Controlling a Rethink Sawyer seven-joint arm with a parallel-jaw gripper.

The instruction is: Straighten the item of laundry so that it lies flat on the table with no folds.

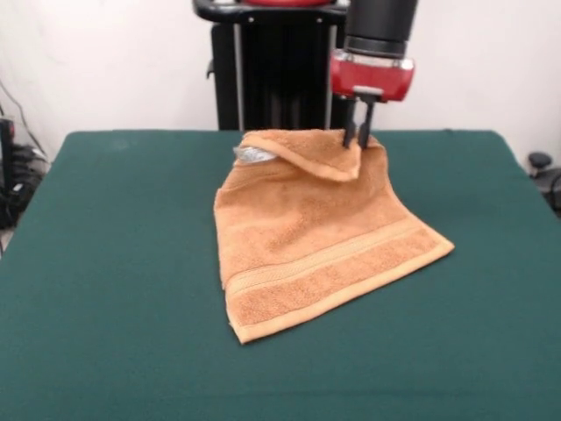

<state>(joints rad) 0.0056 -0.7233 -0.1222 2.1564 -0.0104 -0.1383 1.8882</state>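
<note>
Tool (358,140): black fingers under a red and black wrist, descending from above at the worktop's far side, drawn close together and pinching the far corner of the towel. Towel (316,237): orange-tan terry cloth, raised at that pinched corner, its far edge folded over toward the camera in a flap; the rest slopes down and lies spread on the worktop, a woven band running near the front edge. Worktop (105,289): dark green, extending well beyond the towel at left, right and front.

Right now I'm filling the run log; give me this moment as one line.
pincer: shut on towel's far edge, lifting it | towel: far edge folded over, rest lying flat | table: green | flattening: not done
</note>
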